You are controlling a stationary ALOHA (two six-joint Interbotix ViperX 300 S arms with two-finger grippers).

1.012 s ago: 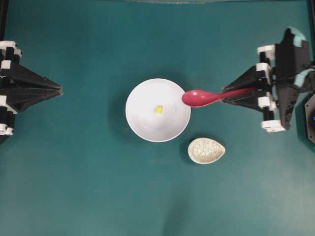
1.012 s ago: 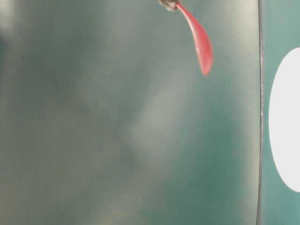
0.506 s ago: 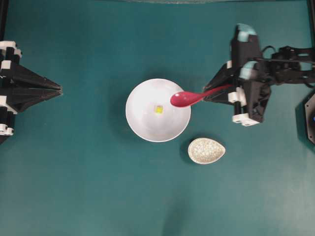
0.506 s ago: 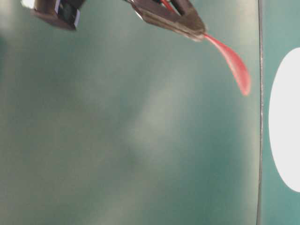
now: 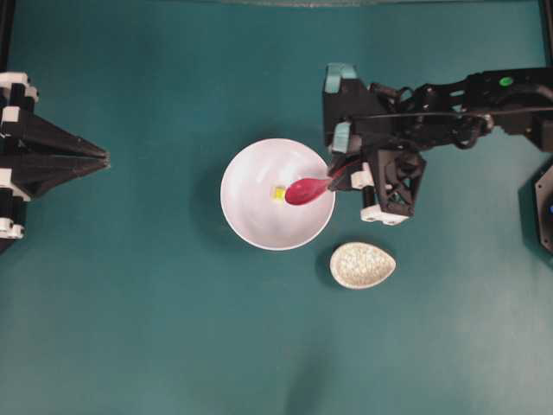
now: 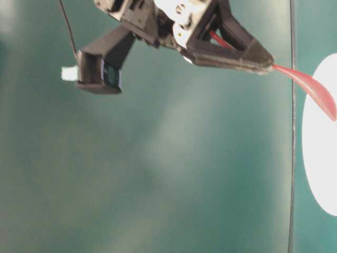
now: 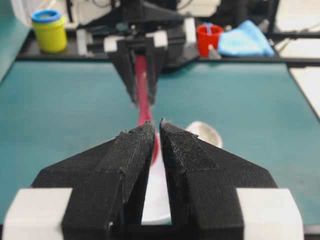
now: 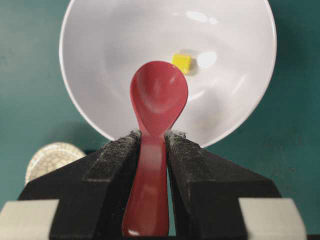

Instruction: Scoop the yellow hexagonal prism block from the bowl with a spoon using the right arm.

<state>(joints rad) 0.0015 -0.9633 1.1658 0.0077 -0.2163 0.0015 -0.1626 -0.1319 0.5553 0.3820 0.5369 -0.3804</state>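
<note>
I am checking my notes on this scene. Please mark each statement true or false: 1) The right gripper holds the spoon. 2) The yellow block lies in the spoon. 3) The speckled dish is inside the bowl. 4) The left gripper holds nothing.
1) True: the right gripper is clamped on the spoon handle.
2) False: the yellow block lies on the floor of the bowl, just beyond the spoon's tip.
3) False: the speckled dish sits on the table beside the bowl.
4) True: the left gripper is shut and empty.

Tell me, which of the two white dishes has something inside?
The big round bowl: a tiny yellow block sits inside. The small speckled dish beside it holds nothing.
</note>
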